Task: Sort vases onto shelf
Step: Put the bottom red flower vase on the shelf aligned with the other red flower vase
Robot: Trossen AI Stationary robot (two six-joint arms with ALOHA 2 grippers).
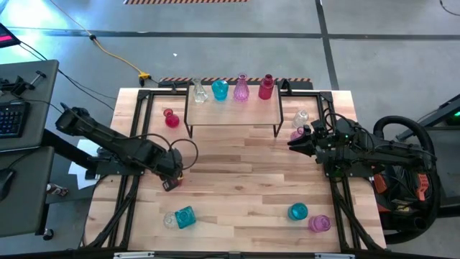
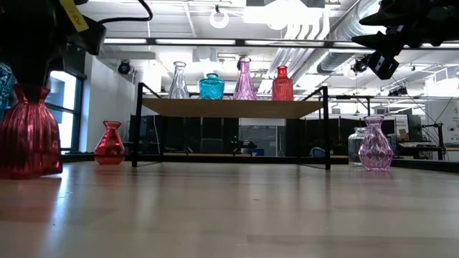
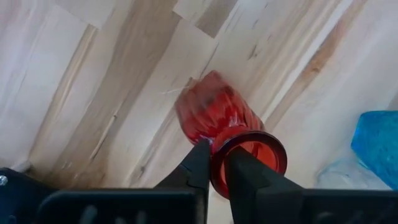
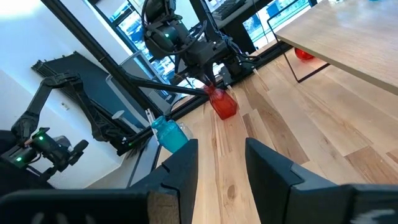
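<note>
A: From above, what's where?
B: The shelf (image 1: pixel 233 108) sits at the table's (image 1: pixel 237 180) far edge with four vases on top: clear (image 1: pixel 198 91), teal (image 1: pixel 219 90), pink (image 1: pixel 241 88), red (image 1: pixel 267 87). A red round vase (image 1: pixel 171 118) stands on the table left of the shelf. The left gripper (image 1: pixel 171 183) is low at the left-centre, over a red vase that barely shows beneath it. The right gripper (image 1: pixel 293 143) hovers by the shelf's right end, near a clear vase (image 1: pixel 301 117) and a pink one (image 1: pixel 297 132).

A: And at table height?
B: A ribbed red vase (image 2: pixel 27 129) stands upright at the near left, the left arm just above it. Four vases line the shelf (image 2: pixel 229 107); a pink vase (image 2: pixel 375 144) stands to its right.

A: Left wrist?
B: The left gripper's (image 3: pixel 213 165) fingers are pinched on the ribbed red vase's (image 3: pixel 214 115) rim, one inside the mouth, one outside.

A: Right wrist?
B: The right gripper (image 4: pixel 221 165) holds nothing, fingers partly apart. Beyond it is the ribbed red vase (image 4: pixel 222 102) under the left arm, and a teal vase (image 4: pixel 168 132).
</note>
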